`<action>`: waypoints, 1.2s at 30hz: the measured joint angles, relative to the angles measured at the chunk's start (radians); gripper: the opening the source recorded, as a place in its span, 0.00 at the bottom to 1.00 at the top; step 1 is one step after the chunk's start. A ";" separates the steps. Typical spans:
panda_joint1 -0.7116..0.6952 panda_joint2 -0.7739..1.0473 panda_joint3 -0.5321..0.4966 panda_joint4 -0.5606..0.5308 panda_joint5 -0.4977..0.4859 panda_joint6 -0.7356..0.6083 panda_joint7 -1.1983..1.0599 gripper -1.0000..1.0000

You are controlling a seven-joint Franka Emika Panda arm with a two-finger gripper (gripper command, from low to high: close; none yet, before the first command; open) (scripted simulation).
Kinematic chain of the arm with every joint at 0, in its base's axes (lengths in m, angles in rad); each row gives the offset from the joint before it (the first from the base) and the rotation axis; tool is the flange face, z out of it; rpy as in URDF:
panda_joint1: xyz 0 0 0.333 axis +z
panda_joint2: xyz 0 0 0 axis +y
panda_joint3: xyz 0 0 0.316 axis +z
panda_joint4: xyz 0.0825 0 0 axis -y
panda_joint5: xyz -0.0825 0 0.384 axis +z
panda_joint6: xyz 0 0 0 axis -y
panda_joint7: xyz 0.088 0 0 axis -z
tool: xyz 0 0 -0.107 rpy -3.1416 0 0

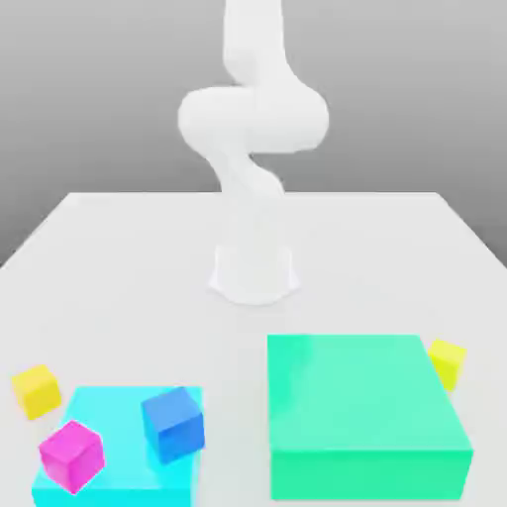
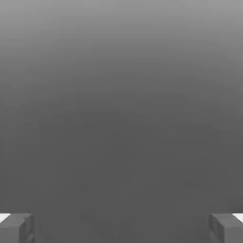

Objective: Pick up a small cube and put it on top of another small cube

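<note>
The small golden-yellow cube [image 1: 37,389] rests on the white table at the exterior view's near left, beside a flat cyan block [image 1: 109,465]. On that cyan block stand a blue cube [image 1: 173,424] and a magenta cube [image 1: 71,456]. In the hand view my gripper [image 2: 121,230] is open, its two grey fingertips [image 2: 16,228] far apart with nothing between them and only grey background beyond. The white arm [image 1: 248,119] rises from its base [image 1: 253,272] at the table's middle, well behind the cubes.
A large green block [image 1: 361,411] occupies the near right of the exterior view. A paler lemon-yellow cube [image 1: 447,362] sits just behind its right corner. The white table [image 1: 119,257] stretches back to a grey backdrop.
</note>
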 joint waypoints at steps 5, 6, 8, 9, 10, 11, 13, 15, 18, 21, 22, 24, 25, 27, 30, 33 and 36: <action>-0.143 0.129 0.044 -0.032 -0.037 0.056 0.230 0.50; -0.170 0.154 0.051 -0.038 -0.045 0.067 0.275 0.50; -0.222 0.204 0.064 -0.051 -0.061 0.089 0.366 0.50; -0.247 0.230 0.070 -0.057 -0.069 0.100 0.412 0.50; -0.272 0.255 0.076 -0.063 -0.077 0.111 0.457 0.50; -0.296 0.280 0.080 -0.069 -0.086 0.121 0.502 0.50; -0.342 0.330 0.087 -0.082 -0.104 0.143 0.594 0.50; -0.386 0.381 0.092 -0.094 -0.121 0.164 0.685 0.50; -0.445 0.457 0.091 -0.112 -0.145 0.196 0.821 0.50; -0.496 0.532 0.081 -0.131 -0.166 0.228 0.954 0.50; -0.511 0.556 0.077 -0.137 -0.171 0.239 0.997 0.50; -0.539 0.606 0.065 -0.149 -0.178 0.262 1.080 0.50; -0.553 0.630 0.058 -0.156 -0.179 0.273 1.121 0.50; -0.588 0.679 0.042 -0.169 -0.177 0.296 1.198 0.50; -0.630 0.750 0.025 -0.188 -0.159 0.332 1.304 0.50; -0.659 0.819 0.008 -0.209 -0.122 0.369 1.395 0.50; -0.681 0.886 -0.006 -0.229 -0.058 0.406 1.468 0.50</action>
